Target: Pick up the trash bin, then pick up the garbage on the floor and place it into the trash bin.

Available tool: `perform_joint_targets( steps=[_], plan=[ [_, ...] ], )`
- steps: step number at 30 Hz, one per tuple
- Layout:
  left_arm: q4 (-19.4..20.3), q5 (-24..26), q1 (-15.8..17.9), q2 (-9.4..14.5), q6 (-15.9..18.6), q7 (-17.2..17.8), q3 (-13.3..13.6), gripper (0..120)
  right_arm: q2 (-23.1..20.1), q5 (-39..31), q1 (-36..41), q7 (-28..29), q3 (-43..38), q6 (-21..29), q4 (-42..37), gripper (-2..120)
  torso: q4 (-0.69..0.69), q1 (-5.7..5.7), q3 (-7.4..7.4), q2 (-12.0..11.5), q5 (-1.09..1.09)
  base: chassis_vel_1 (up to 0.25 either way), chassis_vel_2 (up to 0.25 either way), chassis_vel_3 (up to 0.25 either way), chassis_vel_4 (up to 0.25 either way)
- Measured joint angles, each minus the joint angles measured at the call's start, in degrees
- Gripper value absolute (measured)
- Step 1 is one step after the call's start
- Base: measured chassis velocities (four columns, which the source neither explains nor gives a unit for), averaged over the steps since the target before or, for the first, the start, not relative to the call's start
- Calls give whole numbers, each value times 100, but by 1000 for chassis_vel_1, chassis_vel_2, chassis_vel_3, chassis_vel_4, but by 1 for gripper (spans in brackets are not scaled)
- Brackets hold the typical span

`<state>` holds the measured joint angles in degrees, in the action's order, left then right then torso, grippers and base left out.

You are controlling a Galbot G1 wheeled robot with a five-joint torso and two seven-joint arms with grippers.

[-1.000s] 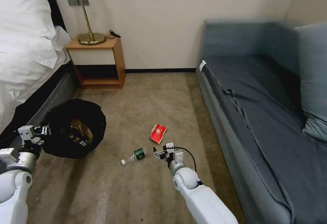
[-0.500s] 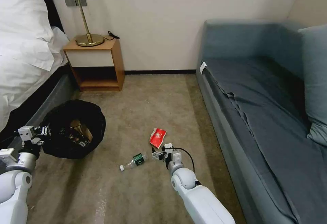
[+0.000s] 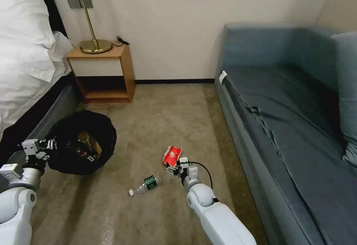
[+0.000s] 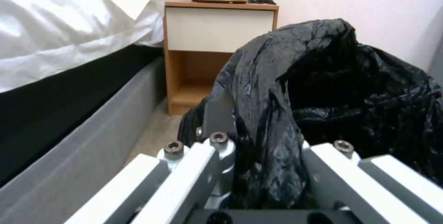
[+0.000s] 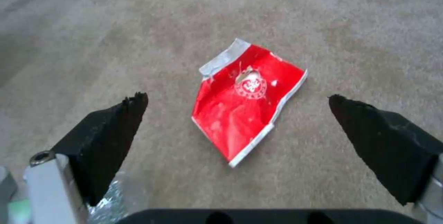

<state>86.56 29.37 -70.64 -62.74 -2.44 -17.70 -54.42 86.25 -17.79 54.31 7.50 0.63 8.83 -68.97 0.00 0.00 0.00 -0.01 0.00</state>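
The trash bin (image 3: 82,147), black-bagged and holding tan paper litter, stands on the carpet, the left end effector (image 3: 47,145) clamped on its liner rim. The right end effector (image 3: 171,170) hovers with fingers (image 5: 110,127) spread wide, the red-and-white packet (image 5: 244,101) on the carpet just ahead between them, the bottle (image 3: 144,185) beside.

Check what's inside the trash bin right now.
Inside the trash bin, held by the left tool: a tan crumpled paper bag and dark wrapper bits. The black liner hides anything deeper.

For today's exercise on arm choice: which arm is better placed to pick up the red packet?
Probably the right. The right gripper hangs open beside the red packet, while the left gripper is shut on the trash bin.
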Motion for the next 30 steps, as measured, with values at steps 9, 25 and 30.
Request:
perform_joint_targets(
  steps=[9,25,30],
  plan=[
    [-1,1,-92,-2,-43,-17,-17,5,55,118,4,-18,13,-32,127,100,0,0,0,0,0,-57,69,66,-62],
    [182,-136,-307,-132,-50,-22,-21,5,-292,-40,-282,-64,470,5,246,100,1,0,0,1,1,-61,66,54,-59],
    [360,-329,-441,-258,-51,-21,83,5,-552,84,-379,-205,738,5,235,100,-2,0,0,0,1,-68,46,59,-58]
  ],
)
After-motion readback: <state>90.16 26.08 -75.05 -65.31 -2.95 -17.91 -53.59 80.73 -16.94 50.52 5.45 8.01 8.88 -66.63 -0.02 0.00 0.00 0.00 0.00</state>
